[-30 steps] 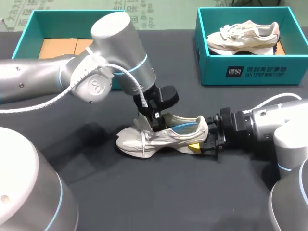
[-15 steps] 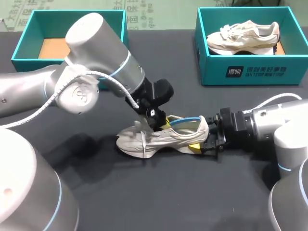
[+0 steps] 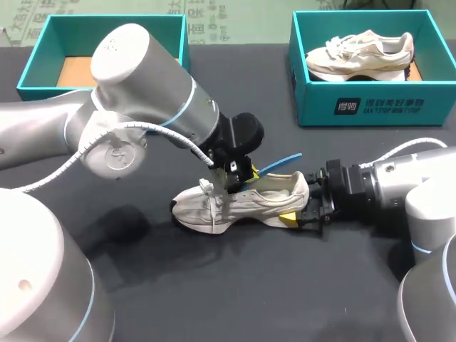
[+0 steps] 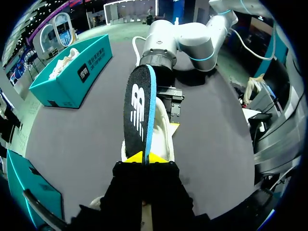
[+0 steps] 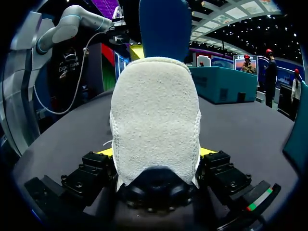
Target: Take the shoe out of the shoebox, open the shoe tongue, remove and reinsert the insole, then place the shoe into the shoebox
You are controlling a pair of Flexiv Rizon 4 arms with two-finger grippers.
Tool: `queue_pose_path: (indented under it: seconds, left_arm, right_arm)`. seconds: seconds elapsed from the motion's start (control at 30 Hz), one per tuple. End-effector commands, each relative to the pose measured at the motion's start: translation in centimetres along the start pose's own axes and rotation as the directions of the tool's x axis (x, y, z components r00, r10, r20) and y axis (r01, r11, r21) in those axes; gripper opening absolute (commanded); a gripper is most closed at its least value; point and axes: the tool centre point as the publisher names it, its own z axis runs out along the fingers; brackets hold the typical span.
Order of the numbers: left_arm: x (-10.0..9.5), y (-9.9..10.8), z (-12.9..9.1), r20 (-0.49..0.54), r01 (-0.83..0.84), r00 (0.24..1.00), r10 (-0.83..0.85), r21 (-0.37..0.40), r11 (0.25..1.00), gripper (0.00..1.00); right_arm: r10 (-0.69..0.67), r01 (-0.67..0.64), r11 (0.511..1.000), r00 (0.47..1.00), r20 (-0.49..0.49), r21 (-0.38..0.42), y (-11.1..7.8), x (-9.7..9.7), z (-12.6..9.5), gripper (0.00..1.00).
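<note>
Upper left of the frame, the shoebox [image 3: 34,63] shows no shoe, so that step looks done. At centre my left fingers [image 4: 135,157] are pinched on the insole [image 3: 279,161], which is raised up out of the shoe [image 3: 246,203] lying on the tabletop [image 3: 142,299]. Right of centre, my right fingers [image 3: 288,219] clamp the heel, so I'd say we're mid-removal, with reinserting and reboxing left.

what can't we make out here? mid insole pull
Inside of the shoe: head view, the left claw covers part of the opening; left wrist view, the insole covers part.
Insole's held tip: hidden by the left claw in head and left wrist views.
Shoe's toe and laces: right wrist view, the heel in the right claw blocks them.
Left shoebox floor: head view, left arm covers part.
</note>
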Motion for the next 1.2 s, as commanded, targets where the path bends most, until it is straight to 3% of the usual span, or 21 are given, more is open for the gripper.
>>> queue_pose_path:
  seconds: [0.03, 0.23, 0.33, 0.43, 0.47, 0.77, 1.03, 1.2]
  left_arm:
    - [-0.2, -2.6, 1.5, 0.031, 0.001, 1.0, 0.001, -0.077, 0.997, 0.0]
    - [-0.4, -3.8, 2.5, 0.06, 0.007, 0.998, 0.0, -0.121, 0.993, 0.02]
    - [-0.3, -3.8, 2.8, 0.064, 0.01, 0.998, -0.002, -0.132, 0.991, 0.39]
    - [0.1, -3.5, 2.5, 0.082, 0.018, 0.997, -0.007, -0.135, 0.991, 0.49]
    - [0.3, -3.4, 2.3, 0.096, 0.021, 0.995, -0.008, -0.133, 0.991, 0.61]
    - [1.8, -3.4, 0.5, 0.237, 0.016, 0.971, 0.01, -0.105, 0.994, 0.64]
    - [1.7, -4.2, 1.1, 0.346, 0.026, 0.938, 0.006, -0.088, 0.996, 0.53]
    - [1.6, -4.5, 1.7, 0.389, 0.023, 0.921, 0.005, -0.066, 0.998, 0.61]
  right_arm:
    - [0.0, 0.0, 1.0, 1.0, 0.001, 0.003, -0.1, 0.1, 0.2, 0.0]
    - [0.0, 0.0, 1.0, 1.0, 0.001, 0.003, -0.1, 0.1, 0.2, 0.0]
    - [0.0, 0.0, 1.0, 1.0, 0.001, 0.003, -0.1, 0.1, 0.2, 0.0]
    - [0.0, 0.0, 1.0, 1.0, 0.001, 0.003, -0.1, 0.1, 0.2, 0.0]
    - [0.0, 0.0, 1.0, 1.0, 0.001, 0.003, -0.1, 0.1, 0.2, 0.0]
    - [0.0, 0.0, 1.0, 1.0, 0.001, 0.003, -0.1, 0.1, 0.2, 0.0]
    - [0.0, 0.0, 1.0, 1.0, 0.001, 0.003, -0.1, 0.1, 0.2, 0.0]
    - [0.0, 0.0, 1.0, 1.0, 0.001, 0.003, -0.1, 0.1, 0.2, 0.0]
